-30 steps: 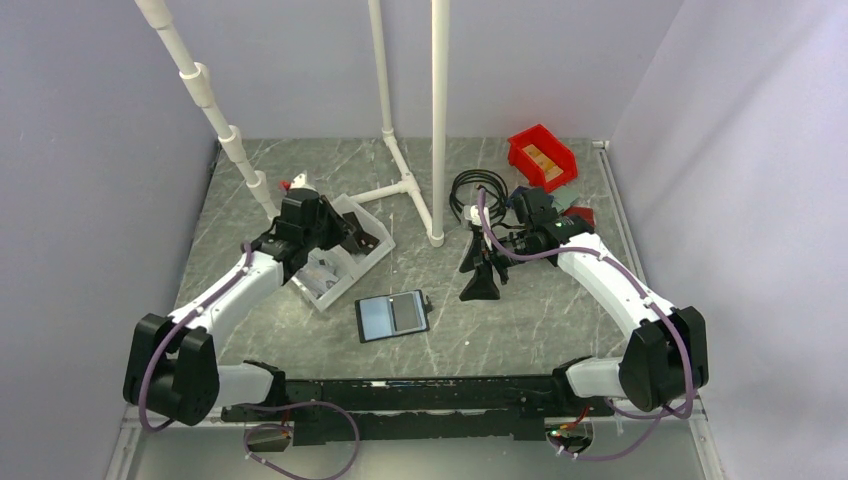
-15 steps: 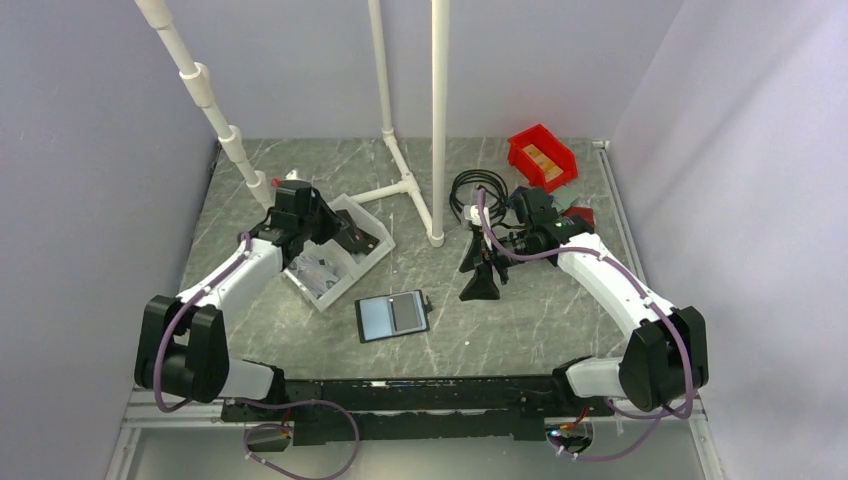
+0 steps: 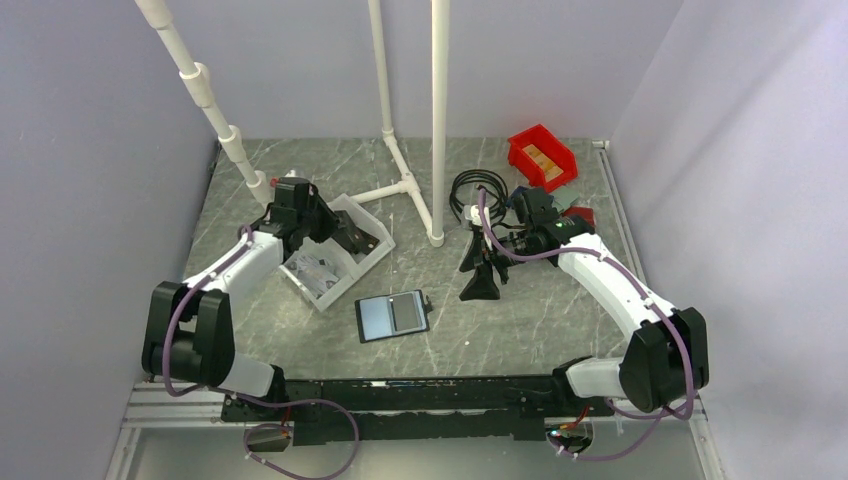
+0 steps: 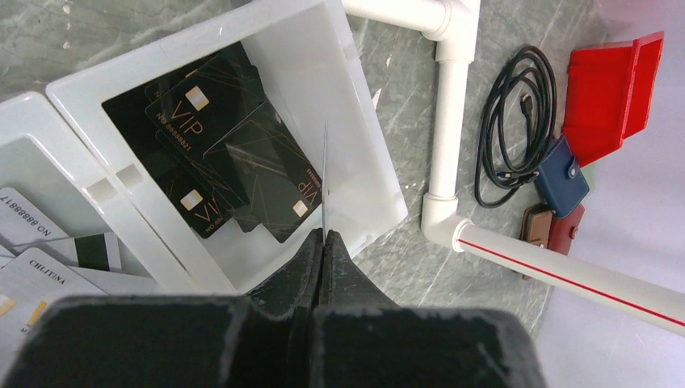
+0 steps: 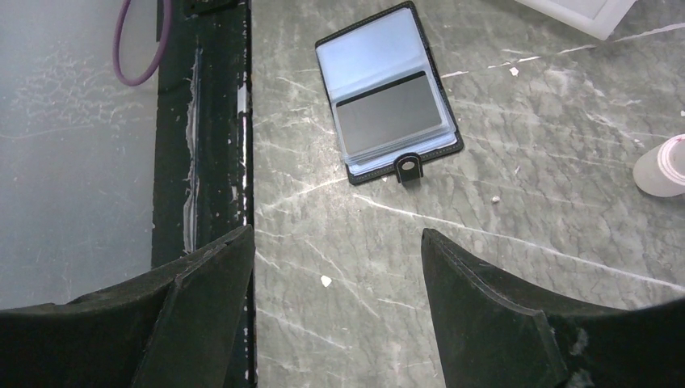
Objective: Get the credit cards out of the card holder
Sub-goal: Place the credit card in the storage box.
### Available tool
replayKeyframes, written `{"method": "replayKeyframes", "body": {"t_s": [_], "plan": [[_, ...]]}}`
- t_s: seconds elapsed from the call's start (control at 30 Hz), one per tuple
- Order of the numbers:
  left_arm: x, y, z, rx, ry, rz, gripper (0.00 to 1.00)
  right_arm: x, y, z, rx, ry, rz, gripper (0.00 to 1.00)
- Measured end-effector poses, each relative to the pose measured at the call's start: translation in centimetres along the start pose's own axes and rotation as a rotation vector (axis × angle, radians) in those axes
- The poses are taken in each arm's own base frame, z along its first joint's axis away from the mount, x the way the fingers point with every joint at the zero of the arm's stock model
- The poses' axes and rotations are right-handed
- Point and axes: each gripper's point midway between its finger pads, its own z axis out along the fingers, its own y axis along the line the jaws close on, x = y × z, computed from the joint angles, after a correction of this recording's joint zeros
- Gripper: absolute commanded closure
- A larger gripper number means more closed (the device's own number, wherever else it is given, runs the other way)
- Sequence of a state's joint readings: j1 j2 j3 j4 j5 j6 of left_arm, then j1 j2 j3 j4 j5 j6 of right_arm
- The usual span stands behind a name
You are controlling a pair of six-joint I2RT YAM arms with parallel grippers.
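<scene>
Grey marbled worktop (image 3: 520,310) is seen under both arms. Right below the left gripper (image 4: 323,242) a white bin (image 4: 359,121) is set, with black cards (image 4: 234,153) lying in it. Ahead of the right gripper (image 5: 339,307), well apart from it, the card holder (image 5: 388,97) is laid open and flat. The right gripper is spread wide and nothing is held in it. The left gripper is pressed tight on one thin card (image 4: 324,174), seen edge-on. A dark card (image 5: 390,113) can be seen in a clear pocket of the holder. Such cards are judged light, stiff and slippery, so one is best pinched by an edge at the pocket's mouth.
</scene>
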State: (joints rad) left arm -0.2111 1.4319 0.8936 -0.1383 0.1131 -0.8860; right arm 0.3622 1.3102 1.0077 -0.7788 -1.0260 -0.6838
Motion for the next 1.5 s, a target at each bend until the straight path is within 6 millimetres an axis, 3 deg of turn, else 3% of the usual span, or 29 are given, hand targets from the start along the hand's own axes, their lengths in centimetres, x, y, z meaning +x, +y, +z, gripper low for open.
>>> {"method": "replayKeyframes", "body": {"t_s": [0.37, 0.43, 0.53, 0.6, 0.83, 0.93, 1.03, 1.2, 1.37, 1.5], "plan": [[-0.5, 0.1, 1.8, -0.007, 0.026, -0.027, 0.98, -0.1, 0.0, 0.0, 0.001, -0.002, -0.004, 0.22], [-0.3, 0.2, 2.2, -0.009, 0.040, -0.036, 0.89, -0.1, 0.0, 0.0, 0.001, -0.002, -0.004, 0.22], [-0.1, 0.2, 3.1, -0.012, 0.063, -0.044, 0.67, -0.1, 0.0, 0.0, 0.001, -0.002, -0.004, 0.22], [-0.1, 0.3, 3.7, -0.025, 0.078, -0.050, 0.59, -0.1, 0.0, 0.0, 0.002, -0.002, -0.004, 0.21], [-0.6, 0.5, 3.4, -0.095, 0.094, -0.057, 0.53, -0.2, 0.1, -0.1, 0.004, -0.005, -0.011, 0.21], [-0.7, 0.9, 2.2, -0.133, 0.088, -0.053, 0.53, -0.3, 0.2, -0.2, 0.006, -0.007, -0.015, 0.21], [-1.5, 0.1, 0.2, -0.114, 0.054, -0.033, 0.49, -0.3, 0.2, -0.2, 0.006, -0.007, -0.016, 0.21], [-2.9, -2.4, -4.1, -0.004, -0.024, 0.059, 0.31, -0.2, 0.0, -0.3, 0.017, 0.000, -0.019, 0.21], [-2.3, -3.9, -8.0, 0.129, -0.052, 0.190, 0.04, 0.0, -0.5, -0.9, 0.058, 0.006, -0.028, 0.21], [-1.7, -5.3, -11.5, 0.243, -0.085, 0.288, 0.01, -0.3, -1.3, -2.5, 0.133, -0.007, -0.051, 0.21]]}}
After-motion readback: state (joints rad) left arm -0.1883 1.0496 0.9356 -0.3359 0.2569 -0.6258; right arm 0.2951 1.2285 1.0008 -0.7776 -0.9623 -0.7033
